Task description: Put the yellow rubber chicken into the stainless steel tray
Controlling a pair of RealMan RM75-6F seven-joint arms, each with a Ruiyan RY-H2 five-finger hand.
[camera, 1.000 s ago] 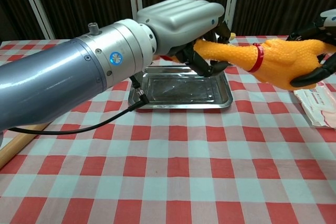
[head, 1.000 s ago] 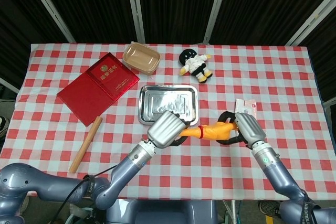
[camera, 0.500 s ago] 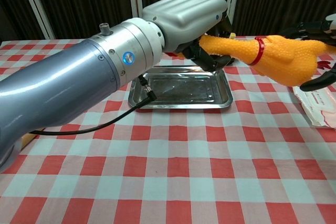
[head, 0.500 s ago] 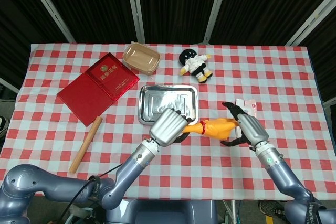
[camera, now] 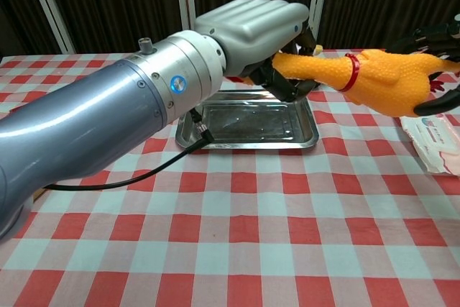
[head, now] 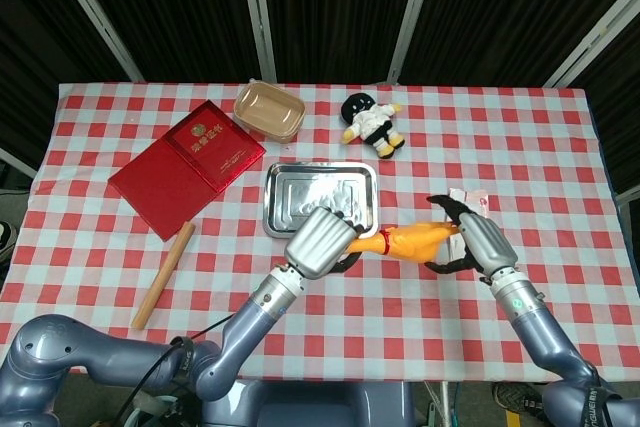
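left hand (head: 320,239) grips rubber chicken (head: 420,240) (airborne), right hand (head: 478,242) spread

Chicken (head: 415,241) hangs between hands, just right of tray (head: 320,198).

Robot lab test cell, black curtains (head: 330,7) on metal poles, checked tablecloth (head: 90,237), assorted props
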